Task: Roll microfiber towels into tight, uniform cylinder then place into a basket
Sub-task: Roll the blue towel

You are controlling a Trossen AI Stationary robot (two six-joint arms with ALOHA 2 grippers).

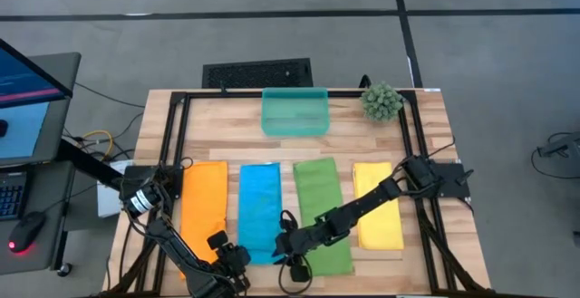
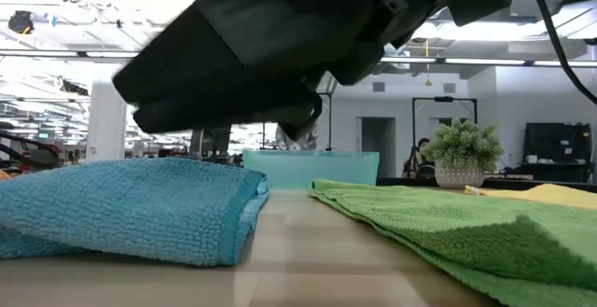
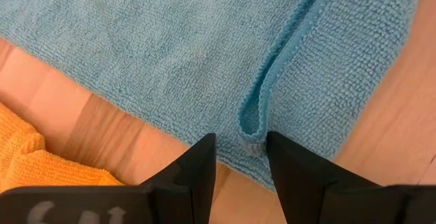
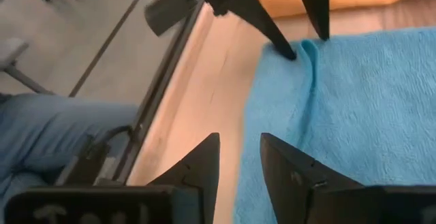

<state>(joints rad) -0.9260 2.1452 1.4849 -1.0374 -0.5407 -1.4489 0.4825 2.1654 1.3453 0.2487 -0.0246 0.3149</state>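
Four microfiber towels lie flat side by side on the wooden table: orange (image 1: 204,198), blue (image 1: 258,207), green (image 1: 322,212) and yellow (image 1: 376,203). The teal basket (image 1: 294,112) stands behind them at the far edge. My left gripper (image 1: 228,251) is open at the blue towel's near left corner, a raised fold (image 3: 253,115) between its fingers. My right gripper (image 1: 288,244) is open just above the blue towel's near right corner (image 4: 272,115), one finger over cloth and one over bare wood. My left gripper comes down steeply from the near side, and its two fingertips (image 4: 289,50) rest on the blue towel's near edge. A narrow raised fold of the hem (image 3: 252,125) stands up in the gap between them, narrower than the gap. The towel lies flat on the table.
A spiky green plant ball (image 1: 381,101) sits at the far right, beside the basket. A black frame (image 1: 172,135) runs along the table's edges. A monitor and keyboard (image 1: 18,99) stand off the table's left side. A person's leg (image 4: 54,122) shows beyond the near edge.
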